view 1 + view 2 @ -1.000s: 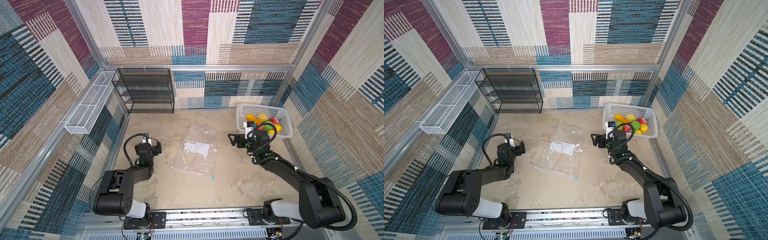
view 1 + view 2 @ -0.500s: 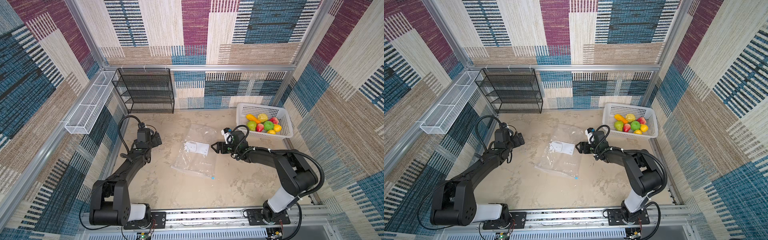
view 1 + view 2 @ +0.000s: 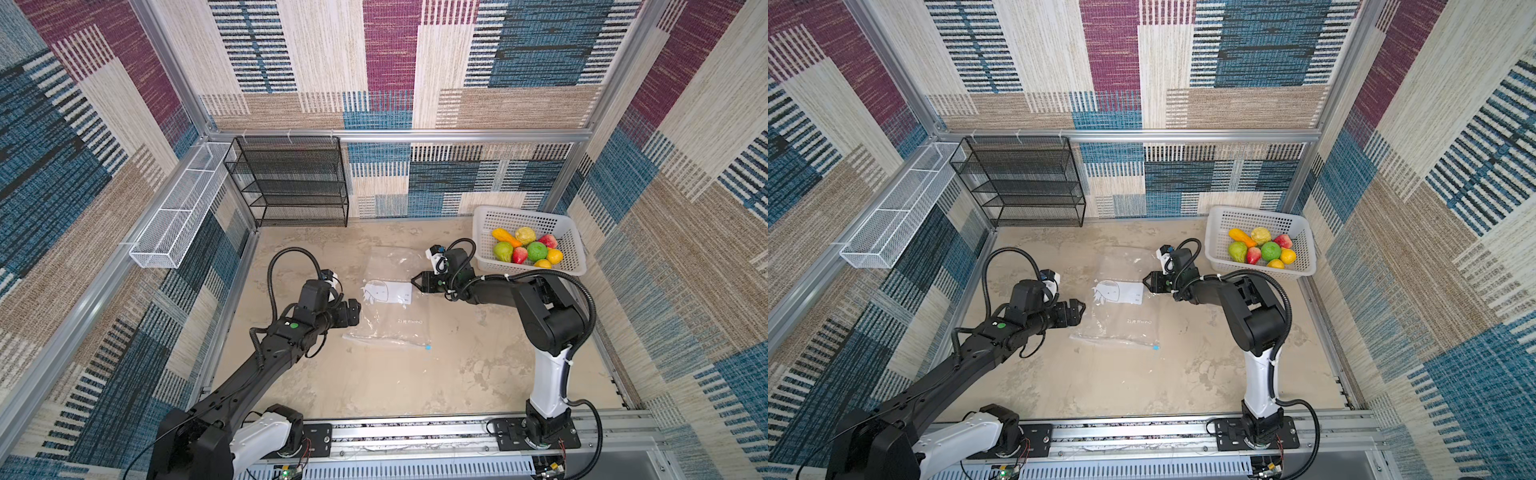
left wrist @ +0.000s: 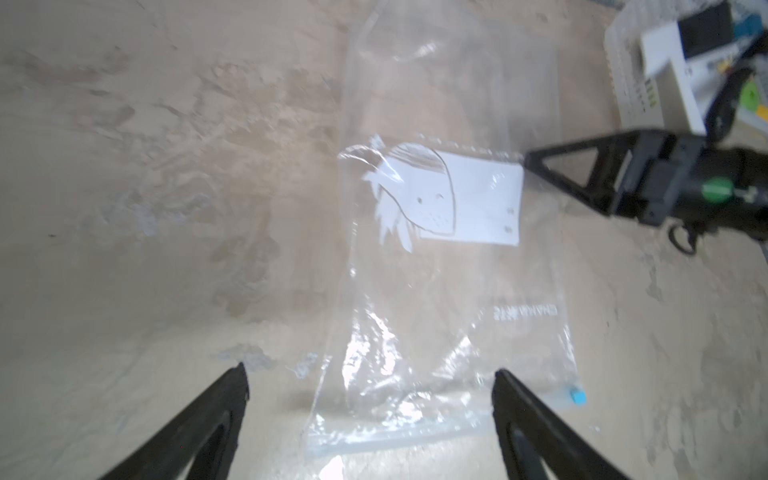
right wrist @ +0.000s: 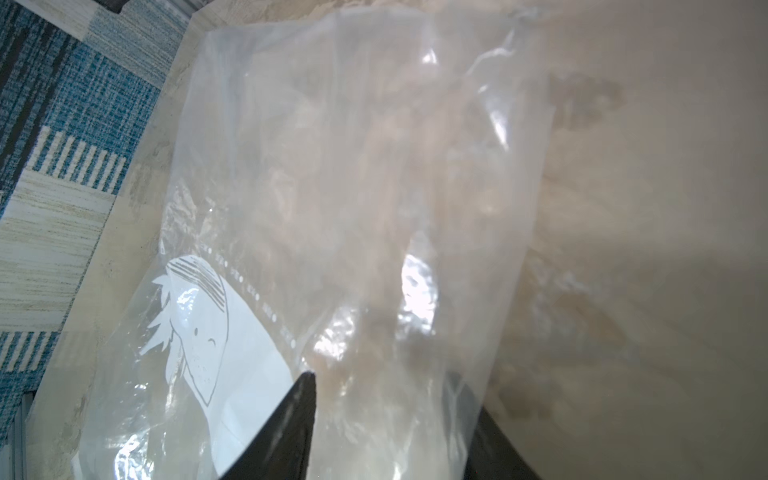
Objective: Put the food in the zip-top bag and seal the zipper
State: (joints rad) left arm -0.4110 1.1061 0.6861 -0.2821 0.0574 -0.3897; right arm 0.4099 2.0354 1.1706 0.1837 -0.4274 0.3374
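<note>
In both top views the zip-top bag [image 3: 390, 307] lies flat in the middle of the table [image 3: 374, 395], empty, its zipper [image 3: 386, 341] at the end nearest the arm bases and the blue slider tab [image 3: 428, 347] at that track's right end; all the food [image 3: 528, 249] sits in the white basket [image 3: 523, 214] at the far right, well apart from the bag. The left gripper [image 3: 356, 311] hovers at the bag's left edge; the right gripper [image 3: 417, 282] meets the right edge beside the white label [image 3: 390, 292].

In the left wrist view the left gripper [image 4: 370, 369] stands wide apart above the mouth end, holding nothing. We judge the step is securing the bag to open it, so these fingers should come down square on the track and take only the upper lip. Whether the zipper is shut we cannot tell.

In the right wrist view the right gripper [image 5: 380, 376] stands about half apart astride the bag's edge, one finger showing through the film; it is not yet pinched, we judge. The plastic is clear, crinkled and glossy; it will slide, so this grip should bite well in from the edge.
</note>
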